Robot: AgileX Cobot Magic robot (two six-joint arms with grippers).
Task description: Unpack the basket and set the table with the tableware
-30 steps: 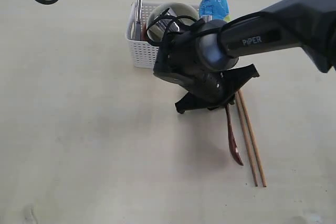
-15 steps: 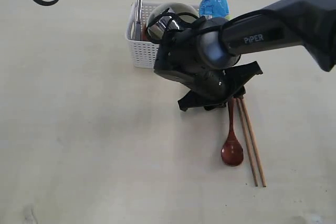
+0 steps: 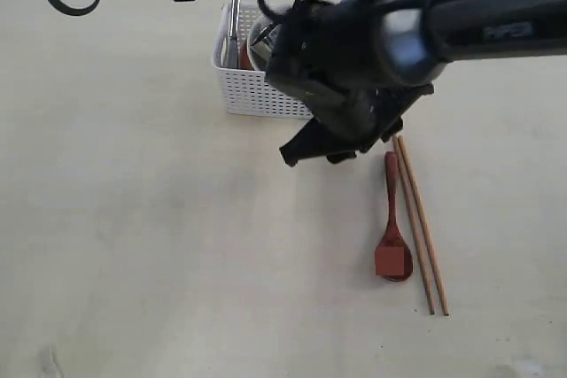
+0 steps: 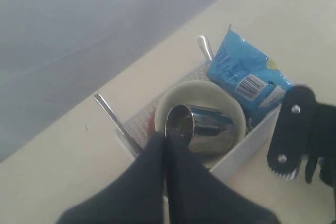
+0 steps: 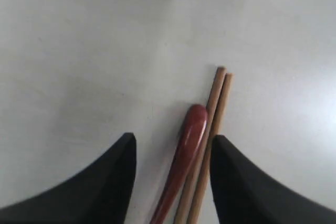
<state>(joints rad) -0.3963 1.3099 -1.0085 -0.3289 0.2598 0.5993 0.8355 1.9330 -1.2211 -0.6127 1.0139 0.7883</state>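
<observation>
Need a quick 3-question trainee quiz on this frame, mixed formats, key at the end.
1. Fill in: the right gripper has its jaws ___.
2. True or false: the spoon lies on the table beside the chopsticks.
3. Where is the mug? A) in the bowl inside the basket; B) on the table; C) in the right gripper.
Key: 1 open; 2 true; 3 A.

steel mug [image 4: 202,127] lies in the cream bowl [image 4: 202,88] inside the basket [image 4: 247,148], beside a blue bag [image 4: 244,74].
</observation>
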